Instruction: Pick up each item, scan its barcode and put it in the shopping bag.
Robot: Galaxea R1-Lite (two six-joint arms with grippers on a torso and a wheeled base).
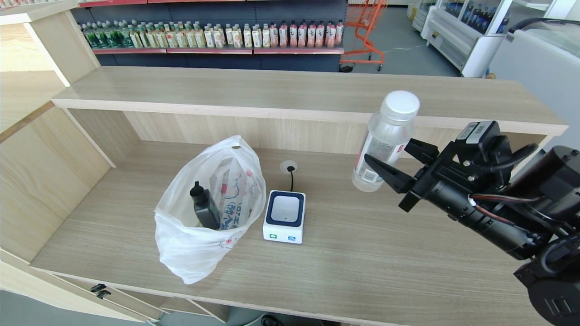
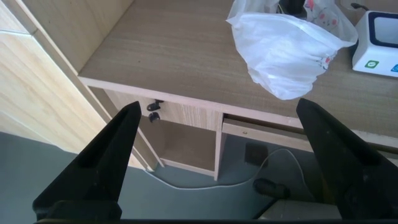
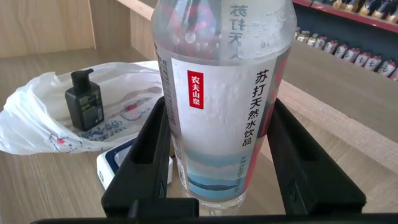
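Head view: the right gripper [image 1: 389,154] clamps a clear bottle [image 1: 385,140] low on its body, white cap up, slightly tilted, at 2 o'clock from the scanner [image 1: 284,216]; the bag [image 1: 190,253] sits just beside the scanner at 9 o'clock on the counter [image 1: 362,262], mouth open, a dark pump bottle [image 1: 205,208] upright inside.

Left wrist view: the left gripper [image 2: 219,106] hangs off the counter's front edge, fingers spread wide, holding nothing.

Right wrist view: both fingers press the bottle's label; bag and scanner lie beyond.
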